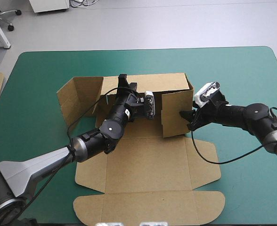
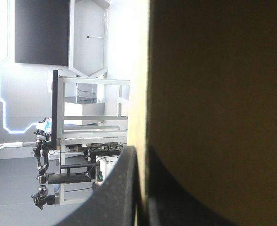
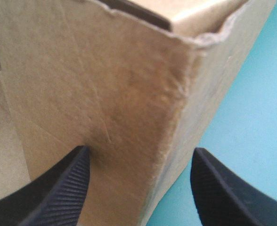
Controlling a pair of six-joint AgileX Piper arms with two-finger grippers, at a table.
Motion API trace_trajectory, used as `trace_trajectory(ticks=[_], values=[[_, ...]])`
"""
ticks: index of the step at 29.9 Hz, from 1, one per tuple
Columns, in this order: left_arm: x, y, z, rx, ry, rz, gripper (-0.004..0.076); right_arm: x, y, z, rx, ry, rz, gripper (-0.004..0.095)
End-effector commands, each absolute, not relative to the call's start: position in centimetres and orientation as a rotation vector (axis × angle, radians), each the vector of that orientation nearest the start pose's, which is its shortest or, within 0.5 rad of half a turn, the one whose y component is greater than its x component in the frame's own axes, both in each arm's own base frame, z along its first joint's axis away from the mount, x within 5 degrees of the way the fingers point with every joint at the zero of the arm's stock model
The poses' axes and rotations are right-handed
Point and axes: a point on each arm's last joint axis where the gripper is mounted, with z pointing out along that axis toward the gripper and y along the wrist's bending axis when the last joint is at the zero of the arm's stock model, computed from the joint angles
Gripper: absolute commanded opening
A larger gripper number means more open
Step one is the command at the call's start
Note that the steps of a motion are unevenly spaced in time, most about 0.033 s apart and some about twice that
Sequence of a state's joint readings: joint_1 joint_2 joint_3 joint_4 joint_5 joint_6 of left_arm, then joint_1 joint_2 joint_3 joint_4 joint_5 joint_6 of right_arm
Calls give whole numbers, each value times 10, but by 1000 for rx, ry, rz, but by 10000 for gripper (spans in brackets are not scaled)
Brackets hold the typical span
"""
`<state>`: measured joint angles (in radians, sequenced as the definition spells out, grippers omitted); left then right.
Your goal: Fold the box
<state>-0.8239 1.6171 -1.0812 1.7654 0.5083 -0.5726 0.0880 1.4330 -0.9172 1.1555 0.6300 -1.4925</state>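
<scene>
Box wall pinched between left fingers; right fingers wide (astride its corner).

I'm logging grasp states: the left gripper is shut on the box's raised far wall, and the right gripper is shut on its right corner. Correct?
Not the right one. The left gripper is shut on the far wall of the box, but the right gripper is open at the right corner, fingers apart, as the right wrist view shows.
</scene>
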Motion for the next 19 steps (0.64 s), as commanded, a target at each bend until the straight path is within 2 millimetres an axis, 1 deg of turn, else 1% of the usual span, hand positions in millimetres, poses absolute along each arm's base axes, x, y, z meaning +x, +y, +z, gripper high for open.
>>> trace_trajectory(ticks=[1, 6, 10, 13, 16, 19], values=[[274, -232, 308, 1369, 1285, 736, -15, 287, 76, 290, -779, 1996, 439, 585], [274, -232, 308, 1369, 1285, 736, -15, 287, 75, 289, -767, 2013, 446, 585], [275, -232, 308, 1367, 1284, 735, -15, 290, 76, 297, -783, 1983, 424, 586], [275, -232, 308, 1367, 1284, 735, -15, 289, 78, 302, -754, 2010, 491, 585], [275, -232, 308, 1367, 1284, 735, -15, 284, 81, 303, -770, 2043, 572, 566], [275, -232, 308, 1367, 1284, 735, -15, 282, 82, 301, -798, 2061, 584, 540]])
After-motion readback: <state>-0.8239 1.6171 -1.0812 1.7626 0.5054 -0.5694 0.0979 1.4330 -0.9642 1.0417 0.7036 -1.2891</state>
